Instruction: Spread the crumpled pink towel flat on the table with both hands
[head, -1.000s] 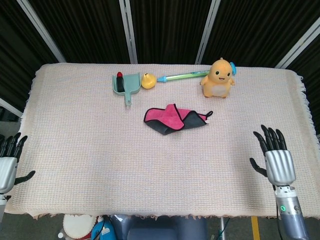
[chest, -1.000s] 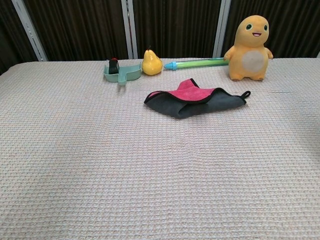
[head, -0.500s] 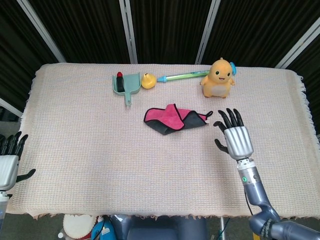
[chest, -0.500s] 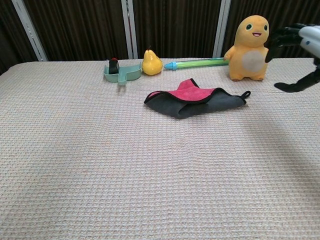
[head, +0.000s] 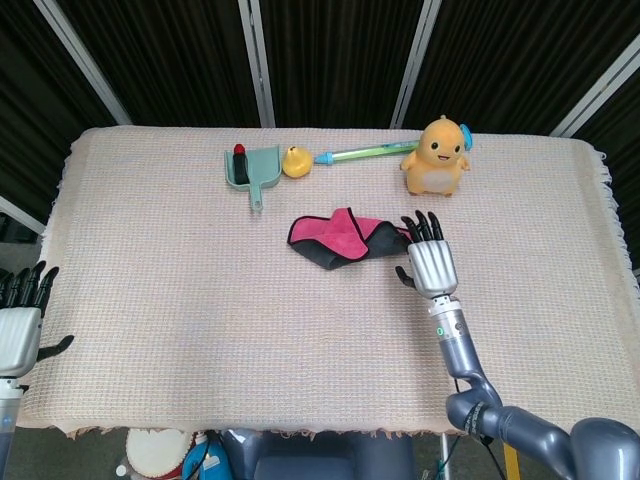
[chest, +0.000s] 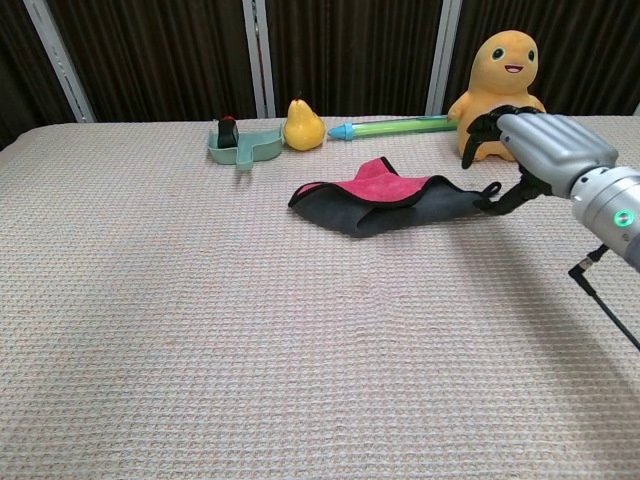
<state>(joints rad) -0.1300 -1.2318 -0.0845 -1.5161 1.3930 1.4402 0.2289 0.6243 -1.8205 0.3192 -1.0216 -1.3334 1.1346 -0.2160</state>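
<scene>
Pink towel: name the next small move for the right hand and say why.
Probably lower the right hand onto the towel's right corner and pinch it. The hand sits open right beside that edge, by the hanging loop, holding nothing, and the towel lies bunched. The left hand waits at the table's near-left edge.

left hand (head: 20, 325) cut by frame edge

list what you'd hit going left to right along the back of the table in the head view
Teal dustpan with a red-capped black item in it, yellow pear, green and blue tube, orange plush toy.
</scene>
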